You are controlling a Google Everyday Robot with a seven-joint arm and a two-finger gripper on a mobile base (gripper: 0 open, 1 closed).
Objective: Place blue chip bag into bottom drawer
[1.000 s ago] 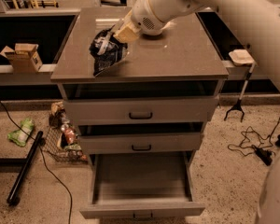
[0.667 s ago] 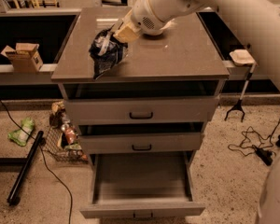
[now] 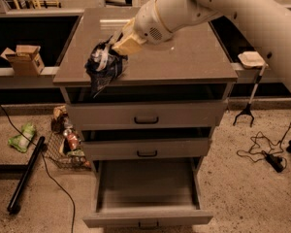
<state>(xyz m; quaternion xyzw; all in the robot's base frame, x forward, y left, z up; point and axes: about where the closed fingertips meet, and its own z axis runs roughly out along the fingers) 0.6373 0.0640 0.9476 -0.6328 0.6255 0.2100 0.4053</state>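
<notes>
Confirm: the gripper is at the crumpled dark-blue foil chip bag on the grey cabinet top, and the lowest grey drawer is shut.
No: the camera view shows the lowest grey drawer pulled open. The gripper is at the chip bag on the cabinet top, as stated.

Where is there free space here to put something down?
The floor of the open bottom drawer is bare between its walls. The cabinet top is bare right of the hand; its front-left corner is crowded, with the hand at the blue chip bag.
</notes>
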